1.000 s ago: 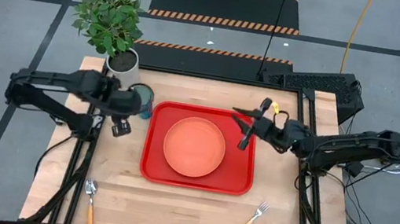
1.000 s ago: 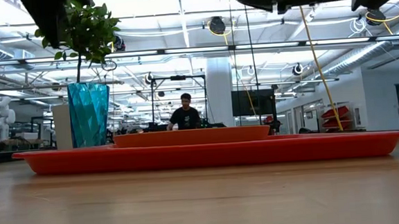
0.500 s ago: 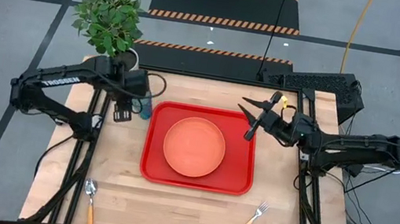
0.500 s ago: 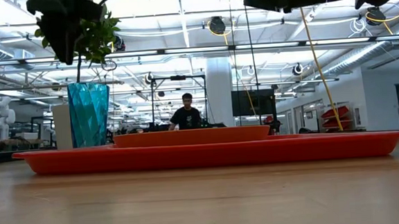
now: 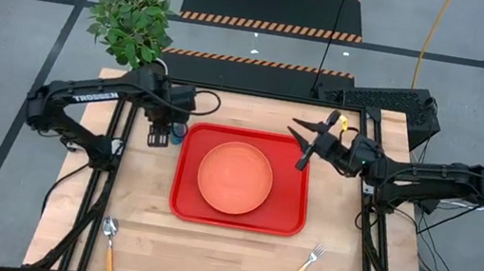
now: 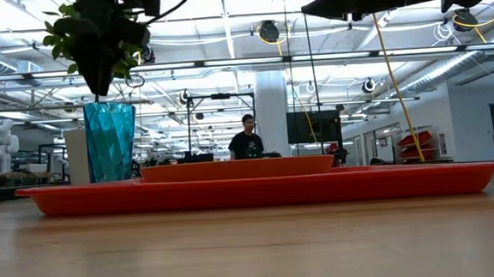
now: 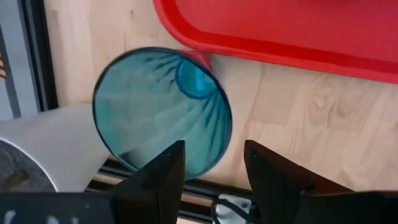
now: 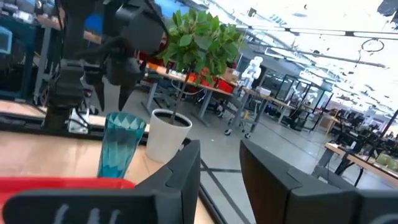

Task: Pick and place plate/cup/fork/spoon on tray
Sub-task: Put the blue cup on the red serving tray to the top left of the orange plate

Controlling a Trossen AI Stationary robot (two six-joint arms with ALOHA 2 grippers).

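Note:
The teal cup [image 7: 158,106] stands upright on the table at the red tray's [image 5: 292,222] far left corner, next to the white plant pot [image 6: 77,156]. My left gripper [image 7: 214,163] hangs open just above the cup [image 6: 110,140], fingers pointing down, clear of its rim. The orange plate [image 5: 235,178] lies in the tray. The spoon [image 5: 109,245] lies near the front left edge, the fork [image 5: 303,268] near the front right. My right gripper [image 5: 299,149] hovers open over the tray's far right corner with nothing between its fingers.
A potted plant [image 5: 133,18] stands at the table's far left corner, right behind the cup. Bare wood lies between the tray and the near edge. A person [image 6: 247,144] stands far off in the room behind the table.
My left gripper has come down over the cup, shifting a little toward the tray, and its arm has swung toward the far edge. My right gripper has drawn slightly toward the far right. The cup, plate, fork and spoon have stayed in place.

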